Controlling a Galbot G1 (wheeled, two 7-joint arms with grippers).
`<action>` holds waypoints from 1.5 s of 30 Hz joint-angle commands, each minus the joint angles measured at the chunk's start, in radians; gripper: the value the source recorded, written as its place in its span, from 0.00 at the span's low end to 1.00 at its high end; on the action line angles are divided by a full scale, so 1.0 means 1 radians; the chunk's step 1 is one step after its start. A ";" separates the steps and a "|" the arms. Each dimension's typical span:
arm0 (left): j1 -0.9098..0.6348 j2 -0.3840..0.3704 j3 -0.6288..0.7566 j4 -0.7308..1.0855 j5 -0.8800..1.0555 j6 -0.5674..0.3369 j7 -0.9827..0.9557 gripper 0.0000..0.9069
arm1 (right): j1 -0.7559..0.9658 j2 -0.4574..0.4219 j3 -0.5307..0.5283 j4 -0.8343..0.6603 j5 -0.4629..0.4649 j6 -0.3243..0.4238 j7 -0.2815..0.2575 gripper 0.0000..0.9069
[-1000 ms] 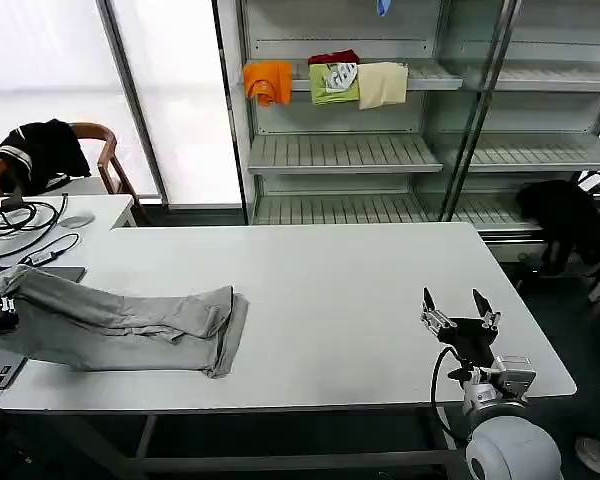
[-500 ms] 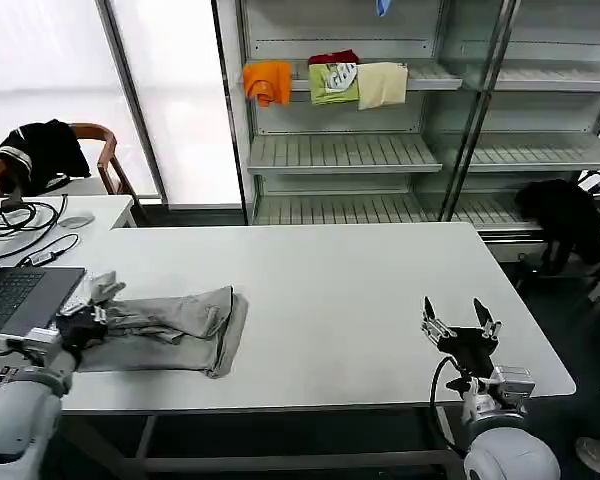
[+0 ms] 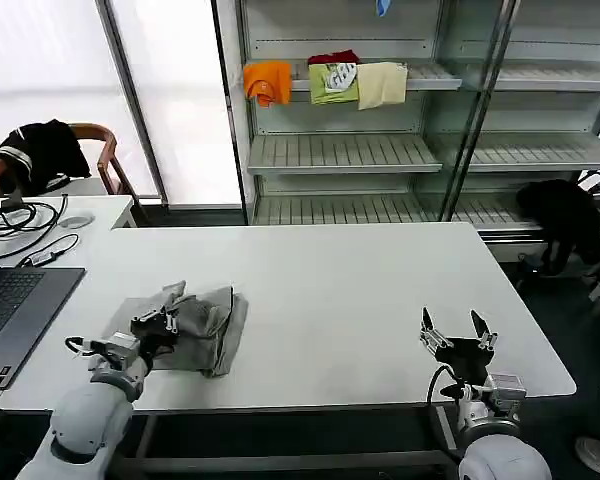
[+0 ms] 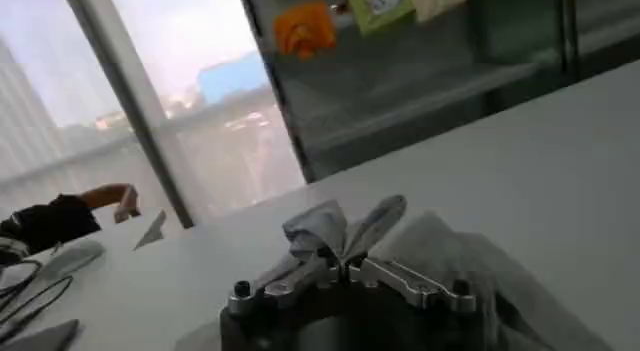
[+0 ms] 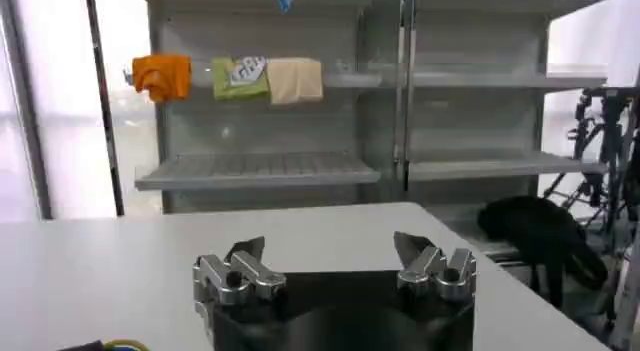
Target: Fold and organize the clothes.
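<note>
1. Gripping a bunched fold of the grey shirt (image 3: 192, 323), the left gripper (image 3: 156, 325) sits at the near left part of the white table (image 3: 350, 290), its metal fingers (image 4: 385, 273) closed on the soft cloth.
2. The shirt lies crumpled in a compact heap on the table's near left area, with creased folds and a raised tuft at the gripper.
3. The left wrist view shows that tuft standing up between the fingers, and more grey fabric spread beside the gripper body.
4. The right gripper (image 3: 456, 330) hangs at the near right edge of the table, fingers spread wide apart and holding nothing, well apart from the shirt.
5. The right wrist view shows its two dark finger tips (image 5: 245, 251) pointing up over the smooth bare tabletop.
6. A laptop (image 3: 10, 305) lies flat at the left edge, near the shirt but not touching it.
7. Cables (image 3: 20, 222) and a round pale object rest on a side desk behind the laptop.
8. A wooden chair (image 3: 95, 150) draped with a black garment stands behind that desk.
9. Metal slatted shelves (image 3: 345, 152) behind the table carry orange, green and cream folded garments (image 3: 325, 80) on an upper level.
10. Another black garment (image 3: 565, 220) lies at the far right near the lower shelf.
</note>
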 commanded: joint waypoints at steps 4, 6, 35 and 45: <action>-0.071 -0.027 0.140 0.011 -0.023 0.039 -0.017 0.00 | -0.020 0.013 -0.009 -0.009 -0.016 0.009 0.000 1.00; -0.084 -0.027 0.143 0.023 -0.024 0.040 -0.019 0.00 | -0.026 0.013 -0.015 -0.012 -0.021 0.015 0.000 1.00; -0.047 -0.111 0.022 -0.282 -0.972 -0.015 -0.275 1.00 | 0.045 0.002 -0.088 -0.051 -0.031 0.018 0.001 1.00; 0.003 0.028 -0.200 -0.082 -0.814 0.010 -0.259 1.00 | 0.111 -0.041 -0.127 -0.080 -0.006 0.017 -0.004 1.00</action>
